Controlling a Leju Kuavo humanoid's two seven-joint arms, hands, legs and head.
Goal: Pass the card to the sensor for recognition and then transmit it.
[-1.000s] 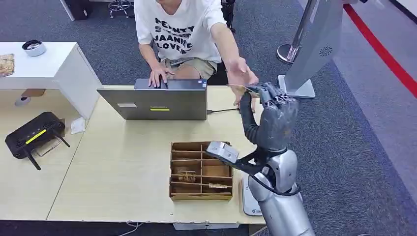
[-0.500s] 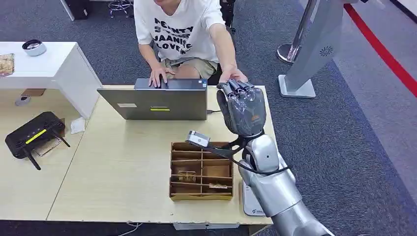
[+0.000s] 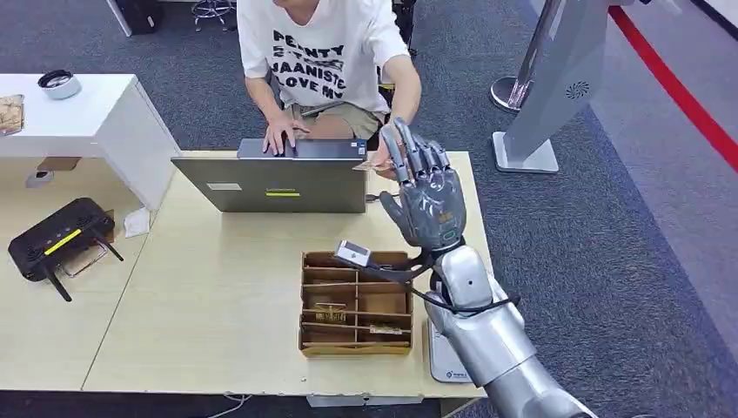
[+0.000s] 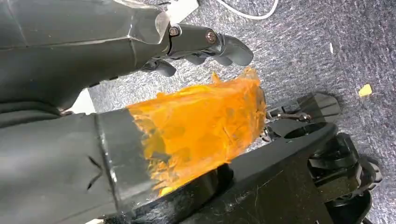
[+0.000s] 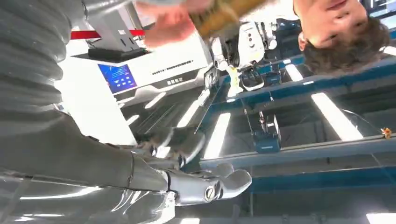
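The right robot hand (image 3: 426,198) is raised upright over the far right corner of the pale wooden tabletop (image 3: 218,305), palm turned away and fingers spread apart, holding nothing; that released pose fits a handover already made. At about eleven o'clock from its fingertips, the seated person's hand (image 3: 383,162) in a white printed T-shirt sits just beyond the tabletop edge, and the small tan card (image 5: 223,13) appears to be in that hand, though the wrist picture is blurred and I cannot be sure. At nine o'clock stands the open grey laptop (image 3: 277,178), facing the person. At seven o'clock lies the brown wooden compartment tray (image 3: 355,303), likely the card store. The left robot hand (image 4: 140,42) hangs over grey carpet, fingers open and nearly straight with nothing visible in them.
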